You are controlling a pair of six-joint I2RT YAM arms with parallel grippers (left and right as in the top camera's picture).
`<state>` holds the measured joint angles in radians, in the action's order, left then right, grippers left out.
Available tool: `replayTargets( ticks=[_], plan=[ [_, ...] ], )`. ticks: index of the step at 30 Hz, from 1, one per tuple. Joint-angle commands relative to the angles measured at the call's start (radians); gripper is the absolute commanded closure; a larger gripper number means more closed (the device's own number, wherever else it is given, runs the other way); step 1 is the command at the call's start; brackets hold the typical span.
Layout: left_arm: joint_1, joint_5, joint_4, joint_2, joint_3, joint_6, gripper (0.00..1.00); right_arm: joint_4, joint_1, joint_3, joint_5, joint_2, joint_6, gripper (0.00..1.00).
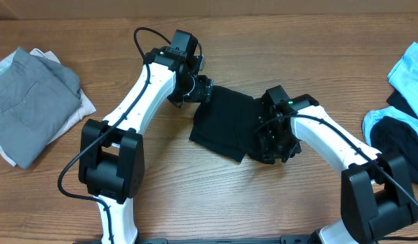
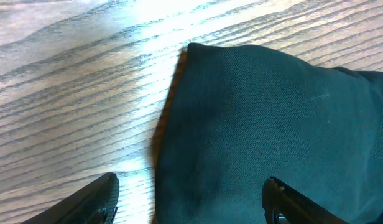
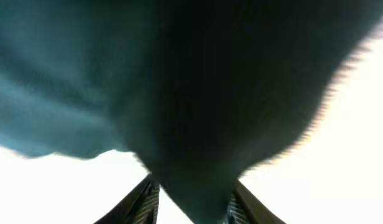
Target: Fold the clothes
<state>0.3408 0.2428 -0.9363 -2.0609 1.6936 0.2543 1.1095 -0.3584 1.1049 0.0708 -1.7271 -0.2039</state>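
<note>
Lying mid-table: black garment point(image 1: 222, 122), folded to a compact rough rectangle, set at a slant, flat on the wood between the two arms.
near corner of it: crisp folded edge and corner in the left wrist view point(image 2: 260, 124), pressed flat to the table, plain weave.
right edge of it: bunched and drawn into a narrow neck in the right wrist view point(image 3: 198, 93), blurred, with bright glare behind.
right gripper point(image 1: 267, 139): down over the garment's right edge, fingers point(image 3: 147, 199) clenched on that neck of dark cloth, the fabric filling the gap between them.
left gripper point(image 1: 207, 89): poised at the garment's upper-left corner, just above it; fingers point(image 2: 92, 199) released and spread wide, one over bare wood, the other over the cloth, apart from both.
grey garment point(image 1: 29, 95): folded, at the far left edge, well apart from the black one, resting on a white cloth point(image 1: 87, 108).
light blue garments point(image 1: 409, 68): loose at the far right edge, behind the right arm.
dark piece with blue trim point(image 1: 399, 146): just below the light blue ones, crumpled, partly hidden by the right arm.
table point(image 1: 195, 203): wood grain, bearing all of the above.
</note>
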Motion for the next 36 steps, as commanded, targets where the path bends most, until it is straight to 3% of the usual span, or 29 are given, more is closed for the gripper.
replayTargets(
  ticks=[1, 6, 9, 13, 18, 24, 28, 36],
  plan=[
    [0.007, 0.016, 0.040, 0.010, 0.010, -0.030, 0.25, 0.007, 0.020, 0.029, -0.122, 0.014, -0.165, 0.65],
    [0.018, 0.033, 0.186, 0.010, 0.010, -0.067, 0.21, -0.051, 0.032, 0.087, 0.062, 0.101, -0.144, 0.64],
    [0.042, 0.031, 0.300, 0.007, 0.010, -0.076, 0.25, -0.107, 0.032, 0.087, 0.232, 0.121, -0.126, 0.61],
    [0.088, 0.009, 0.440, -0.024, 0.010, -0.075, 0.28, -0.106, 0.030, 0.085, 0.274, 0.093, -0.126, 0.63],
    [0.123, 0.013, 0.476, -0.117, 0.010, -0.074, 0.30, -0.114, 0.010, 0.077, 0.327, 0.061, -0.126, 0.63],
    [0.124, -0.005, 0.385, -0.221, 0.010, -0.085, 0.31, -0.113, -0.008, 0.073, 0.384, -0.019, -0.119, 0.60],
    [0.107, -0.150, 0.260, -0.240, 0.010, -0.101, 0.32, -0.122, -0.032, 0.073, 0.492, -0.090, -0.077, 0.60],
    [0.038, -0.180, -0.175, -0.240, 0.010, -0.097, 0.41, -0.084, -0.109, 0.073, 0.504, -0.121, -0.004, 0.55]
  ],
)
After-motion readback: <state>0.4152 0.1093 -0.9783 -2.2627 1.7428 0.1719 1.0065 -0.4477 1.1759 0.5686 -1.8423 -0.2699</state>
